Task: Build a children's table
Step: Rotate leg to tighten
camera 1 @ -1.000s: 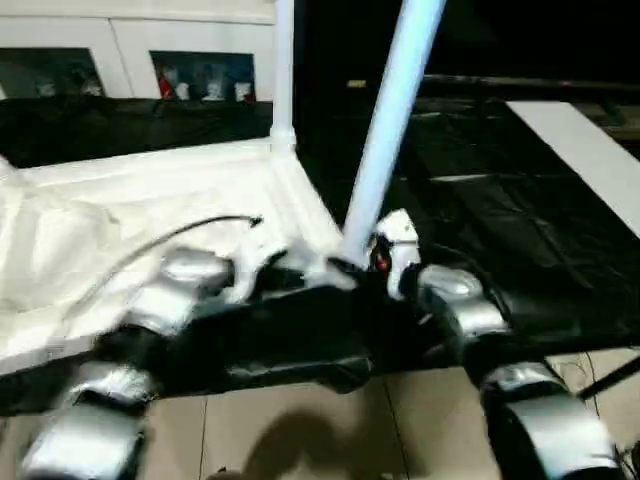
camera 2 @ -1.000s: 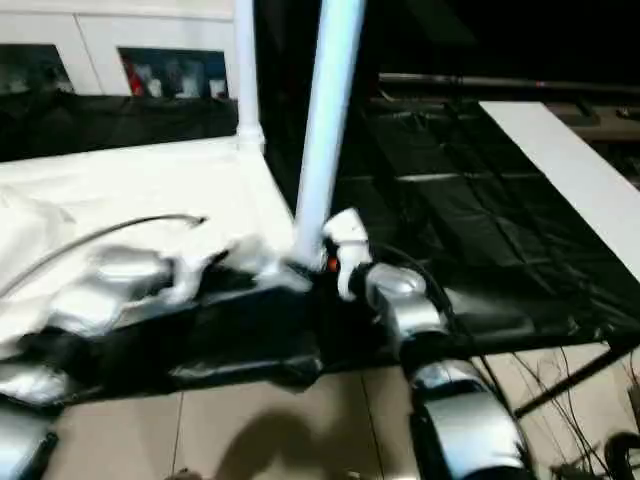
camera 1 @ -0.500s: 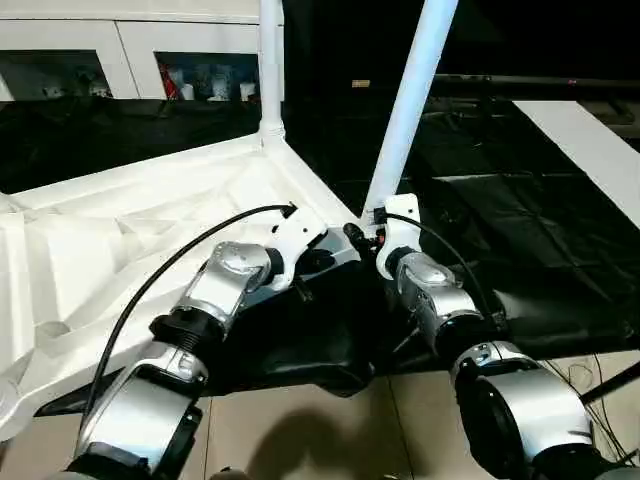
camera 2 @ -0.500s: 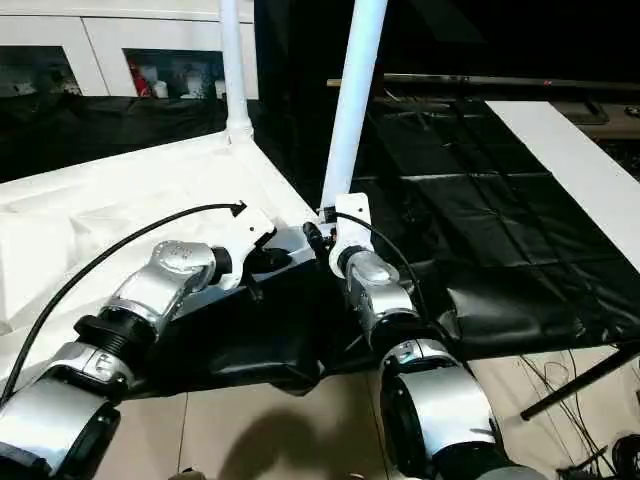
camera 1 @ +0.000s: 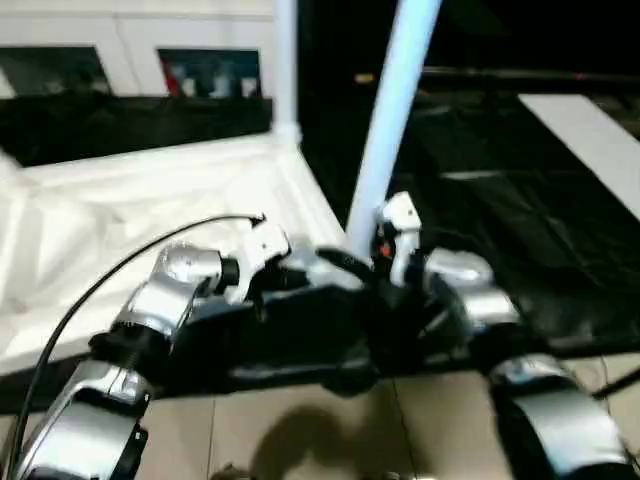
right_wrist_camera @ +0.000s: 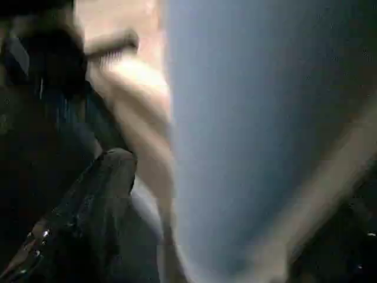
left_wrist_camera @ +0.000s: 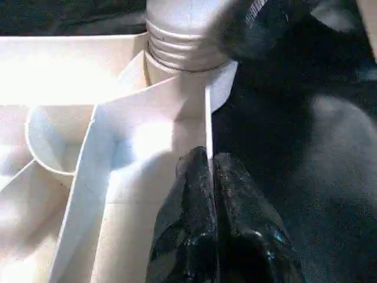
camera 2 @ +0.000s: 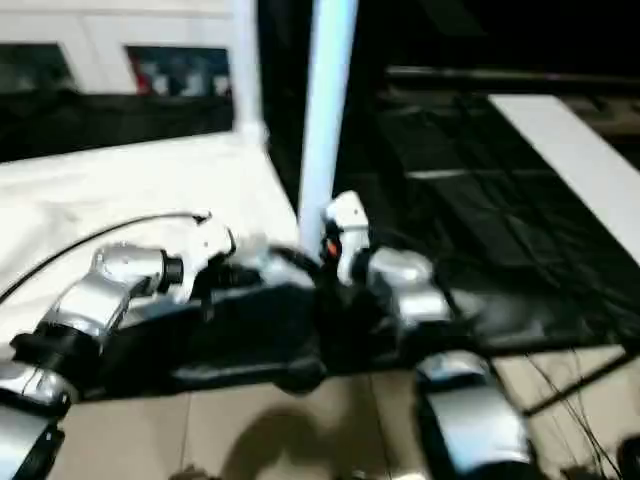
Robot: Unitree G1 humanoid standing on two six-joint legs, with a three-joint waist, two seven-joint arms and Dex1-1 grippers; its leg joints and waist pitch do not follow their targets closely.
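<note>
Beneath both grippers, black sheeting covers the work surface above a beige tiled floor. Left gripper is clenched on the upturned tabletop's edge rib. Right gripper, grip unclear, sits at the near leg's base; a white cabinet stands beyond.

Silver jointed forearms, white wrists, black cable
</note>
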